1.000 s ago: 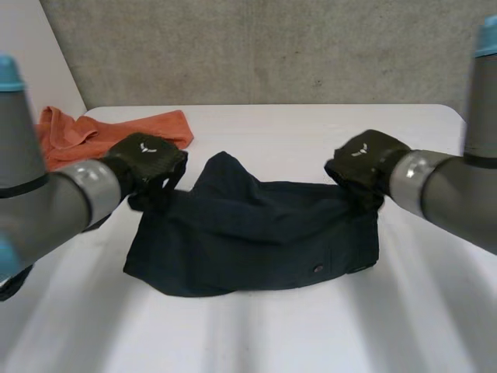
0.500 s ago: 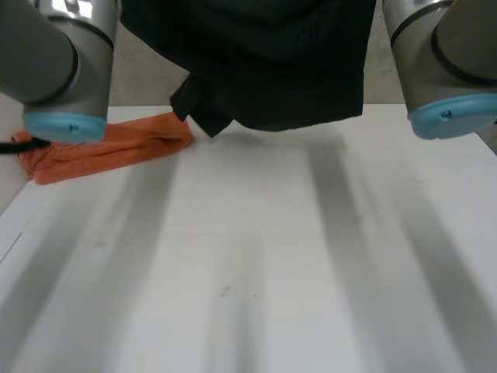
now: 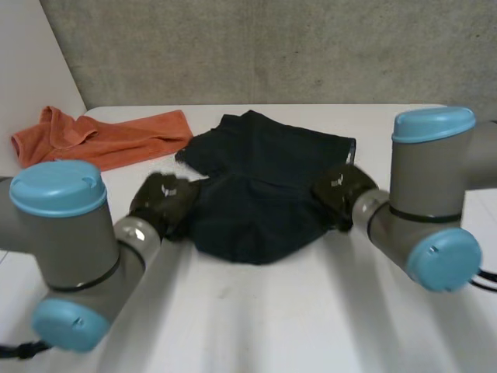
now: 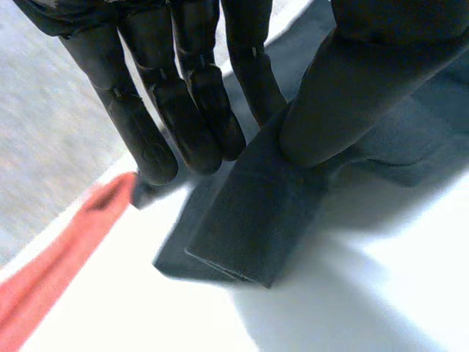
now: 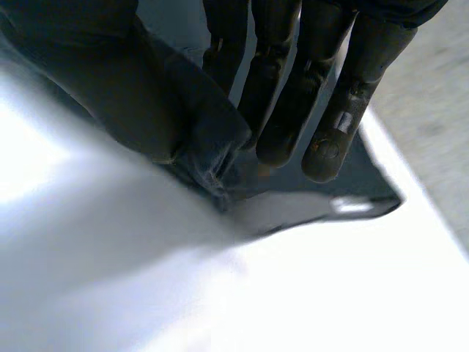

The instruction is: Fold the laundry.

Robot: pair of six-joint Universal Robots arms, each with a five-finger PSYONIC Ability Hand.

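white table (image 3: 256, 326), dark garment (image 3: 260, 186), orange cloth (image 3: 116, 140)

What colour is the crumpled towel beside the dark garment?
Orange; the crumpled cloth towel shows best in the head view.

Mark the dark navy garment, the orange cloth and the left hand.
dark navy garment (image 3: 272, 155), head view, its flat far half.
orange cloth (image 3: 116, 140), head view, its middle.
left hand (image 3: 164, 203), head view, its back.

From where I stand, a broad, smooth white table (image 3: 256, 326) fills the near part of the room and runs back to a rough grey concrete wall (image 3: 272, 47). At the far left, a plain white wall panel (image 3: 31, 62) slants in. Soft light falls on the tabletop.
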